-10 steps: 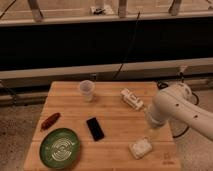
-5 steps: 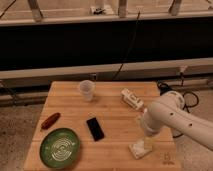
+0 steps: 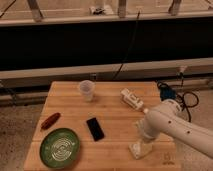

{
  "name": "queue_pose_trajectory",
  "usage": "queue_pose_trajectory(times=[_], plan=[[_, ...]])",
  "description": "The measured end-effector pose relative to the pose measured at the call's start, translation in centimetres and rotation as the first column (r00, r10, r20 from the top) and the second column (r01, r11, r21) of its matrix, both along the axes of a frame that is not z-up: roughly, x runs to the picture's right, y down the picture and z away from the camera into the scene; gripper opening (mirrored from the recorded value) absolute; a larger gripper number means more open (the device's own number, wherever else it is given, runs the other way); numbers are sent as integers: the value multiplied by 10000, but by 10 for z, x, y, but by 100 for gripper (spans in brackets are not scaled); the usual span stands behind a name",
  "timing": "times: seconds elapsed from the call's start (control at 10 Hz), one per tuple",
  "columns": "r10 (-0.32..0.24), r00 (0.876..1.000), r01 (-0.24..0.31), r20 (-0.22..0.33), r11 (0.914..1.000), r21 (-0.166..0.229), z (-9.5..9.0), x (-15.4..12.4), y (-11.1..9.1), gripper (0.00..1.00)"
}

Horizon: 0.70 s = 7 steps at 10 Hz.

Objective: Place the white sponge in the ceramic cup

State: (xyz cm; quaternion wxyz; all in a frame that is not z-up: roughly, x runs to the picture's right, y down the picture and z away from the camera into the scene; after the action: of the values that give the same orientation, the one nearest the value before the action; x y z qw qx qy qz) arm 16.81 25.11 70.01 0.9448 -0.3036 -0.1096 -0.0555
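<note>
1. A light wooden slatted table (image 3: 115, 107) is seen from above and in front, with a dark wall and pale rails behind it.
2. The small flat whitish rectangular sponge (image 3: 139, 149) is found at the near right of the table, close to the near edge, lying flat on the wood.
3. The robot's white, rounded arm (image 3: 175, 125) is extended from the right over the table's near right corner, and its gripper (image 3: 143, 138) is lowered directly over the sponge, well above its top.
4. The gripper is largely hidden by the arm's bulky last link, but it is wide open, and the sponge is not gripped.
5. The small pale handleless ceramic cup (image 3: 86, 90) is stood upright at the far side of the table, left of centre, well apart from the sponge.
6. A longer white bottle-like object with a small tip (image 3: 132, 99) is laid at the far right, between the cup and the arm.
7. A flat black rectangular phone (image 3: 95, 128) is laid near the table's middle.
8. A round green patterned plate (image 3: 60, 148) is set at the near left corner.
9. A reddish-brown oblong item (image 3: 50, 120) is laid just beyond the plate, near the left edge.
10. Dark cables (image 3: 176, 96) are seen beyond the table's right edge.
</note>
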Motion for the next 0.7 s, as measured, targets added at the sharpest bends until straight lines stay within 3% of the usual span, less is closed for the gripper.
queue_pose_trajectory(times=[0.7], plan=[[412, 9987, -403, 292, 9987, -304, 25, 3, 32, 80]])
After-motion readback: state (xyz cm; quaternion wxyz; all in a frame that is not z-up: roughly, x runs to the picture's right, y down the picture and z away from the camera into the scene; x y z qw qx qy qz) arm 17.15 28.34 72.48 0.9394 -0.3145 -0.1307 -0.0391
